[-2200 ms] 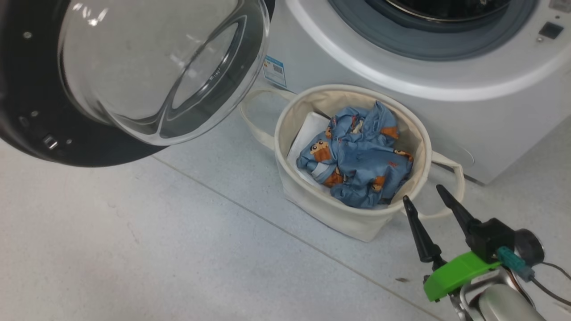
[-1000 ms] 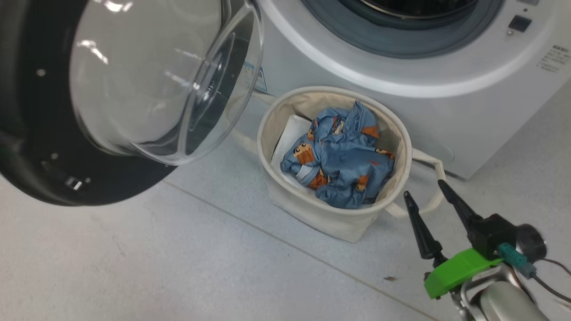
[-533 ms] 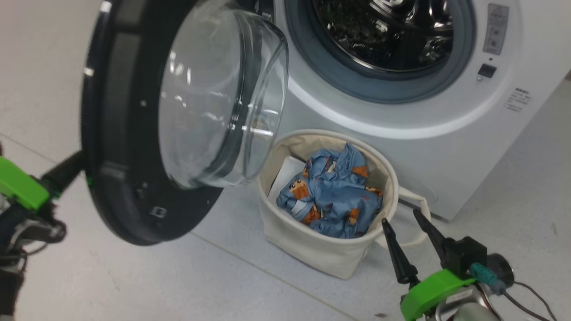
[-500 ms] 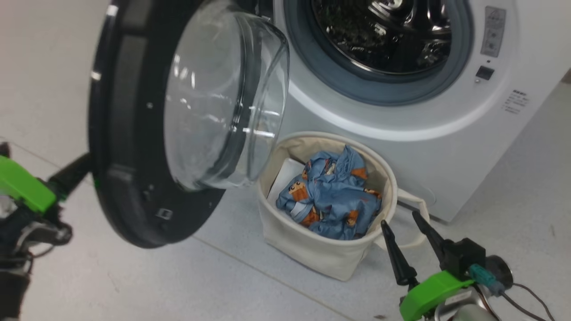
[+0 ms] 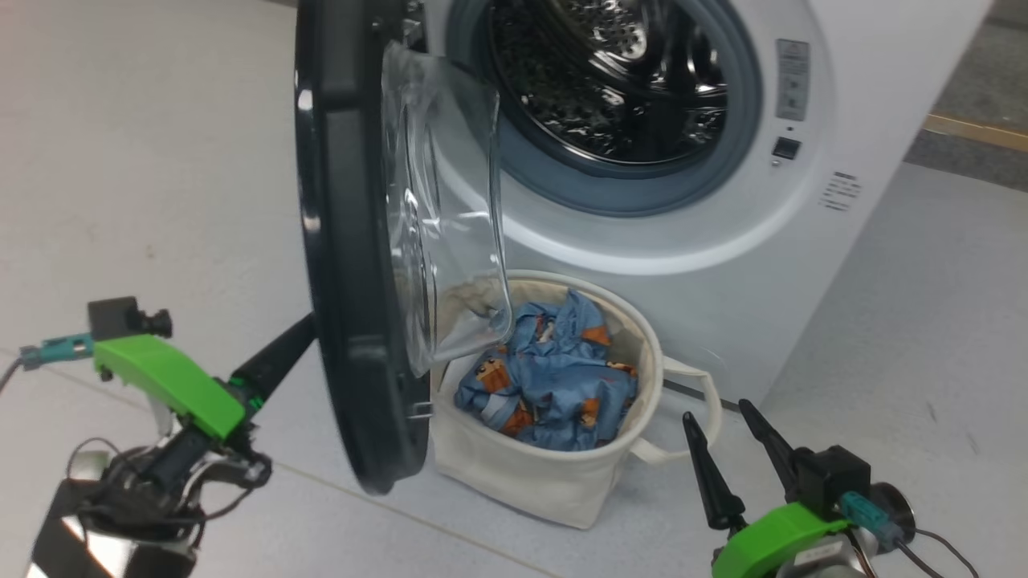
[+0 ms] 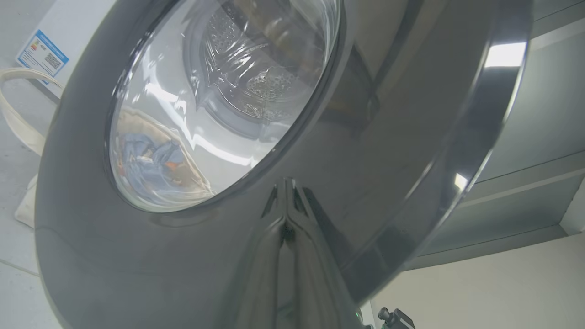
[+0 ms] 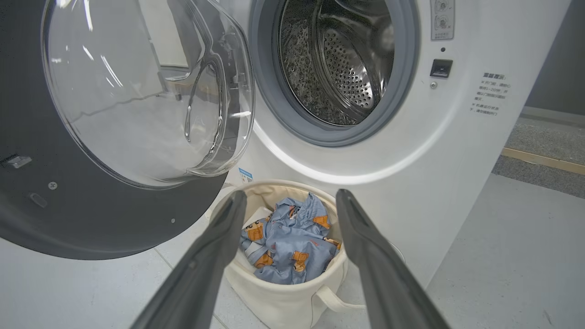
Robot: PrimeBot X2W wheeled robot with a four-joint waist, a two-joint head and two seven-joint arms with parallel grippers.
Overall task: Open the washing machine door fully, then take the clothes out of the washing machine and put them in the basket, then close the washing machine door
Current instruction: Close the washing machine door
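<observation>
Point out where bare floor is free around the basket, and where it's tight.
Bare floor lies left of the washing machine door, and more right of the washing machine. A strip runs in front of the basket. Tight: the door's glass hangs close above the basket's left rim, and the clothes fill most of it.

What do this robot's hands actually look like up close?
The left gripper and right gripper each have two long, black fingers that taper to points like spikes. The fingers sit in a bright green plastic housing. A teal plug and thin dark cables trail from each wrist.
</observation>
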